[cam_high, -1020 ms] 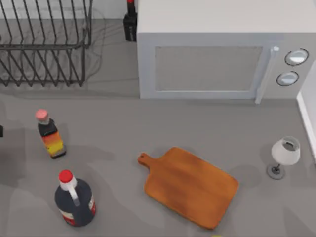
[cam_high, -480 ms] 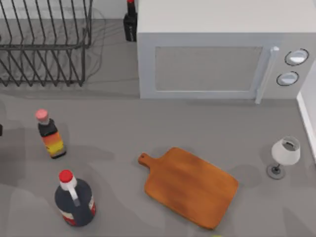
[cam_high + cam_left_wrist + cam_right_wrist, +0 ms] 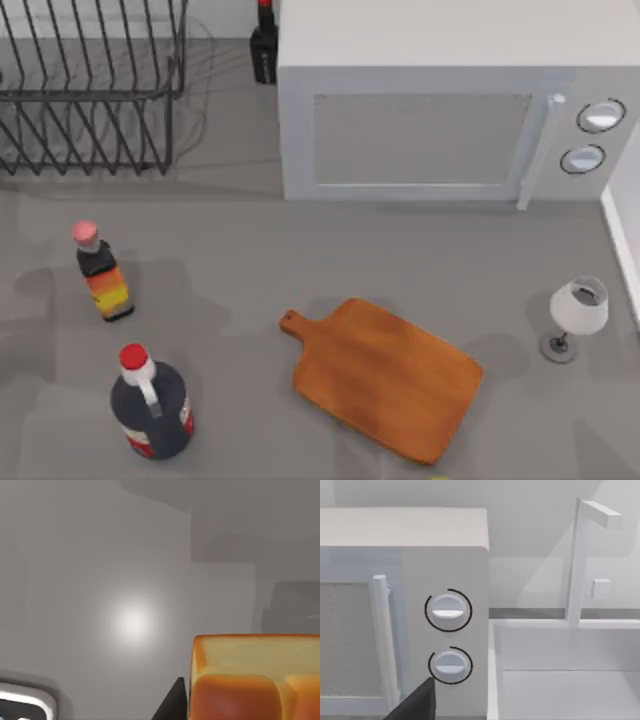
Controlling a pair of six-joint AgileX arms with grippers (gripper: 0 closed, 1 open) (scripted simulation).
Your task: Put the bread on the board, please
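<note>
Bread (image 3: 255,680) cut off, perhaps gripped.

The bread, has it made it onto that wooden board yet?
Not yet. The board lies bare on the table in the top view. The bread sits close up in the left wrist view, next to a dark finger, so it looks picked up, though the grip itself is not visible. Carrying it over and setting it down remain.
</note>
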